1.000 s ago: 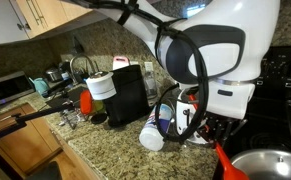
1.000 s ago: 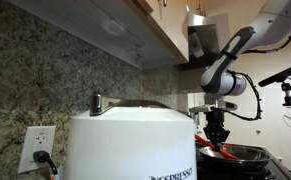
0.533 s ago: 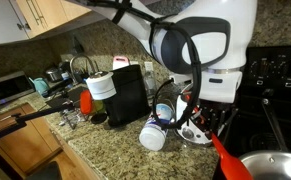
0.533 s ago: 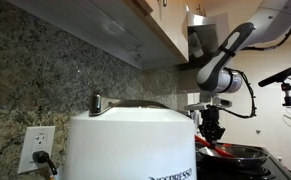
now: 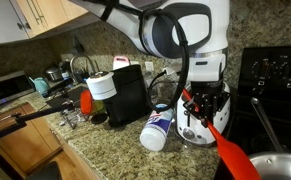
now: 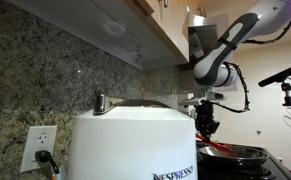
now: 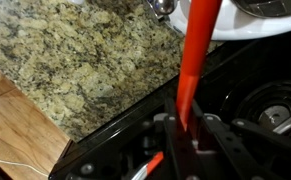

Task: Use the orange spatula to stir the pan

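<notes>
lifted back, end effector [image 5: 199,112] clamps the slim flat-bladed orange spatula [image 5: 225,148] beside pan [image 5: 281,166].

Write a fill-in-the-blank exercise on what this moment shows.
1. The gripper is ___ on the long red-orange plastic spatula.
2. The round shiny silver metal pan sits on the black ___.
3. In an exterior view, the white canister lies on its ___ on the speckled granite counter.
Missing words: shut; stove; side.
</notes>
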Available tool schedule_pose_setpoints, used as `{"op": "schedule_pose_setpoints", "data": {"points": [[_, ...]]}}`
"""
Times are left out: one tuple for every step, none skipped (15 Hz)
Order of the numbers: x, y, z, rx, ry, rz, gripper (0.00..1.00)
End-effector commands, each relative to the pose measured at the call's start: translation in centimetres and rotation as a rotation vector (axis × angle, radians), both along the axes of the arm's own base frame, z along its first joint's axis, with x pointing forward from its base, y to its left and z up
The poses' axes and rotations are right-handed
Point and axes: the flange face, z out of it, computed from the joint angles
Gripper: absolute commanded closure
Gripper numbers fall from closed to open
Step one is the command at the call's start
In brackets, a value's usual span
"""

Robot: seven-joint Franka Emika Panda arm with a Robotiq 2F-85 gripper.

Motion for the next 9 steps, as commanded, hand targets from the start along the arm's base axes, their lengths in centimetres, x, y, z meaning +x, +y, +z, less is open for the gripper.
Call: {"op": "schedule_pose_setpoints", "data": {"points": [[-0.1, -1.1, 1.8, -0.005, -0.024, -0.016, 0.96], [-0.1, -1.6, 1.9, 0.004, -0.032, -0.015, 0.96], [-0.1, -2.0, 1.9, 0.024, -0.038, -0.01, 0.96], [-0.1, -2.4, 1.8, 0.037, -0.044, -0.01, 0.96], [-0.1, -2.8, 1.7, 0.053, -0.047, -0.006, 0.96], [0.0, -3.1, 1.5, 0.079, -0.057, 0.001, 0.96], [0.0, -3.4, 1.2, 0.104, -0.062, 0.002, 0.96], [0.1, -3.7, 0.7, 0.128, -0.066, 0.005, 0.96], [0.1, -3.9, 0.2, 0.15, -0.07, 0.01, 0.96]]}}
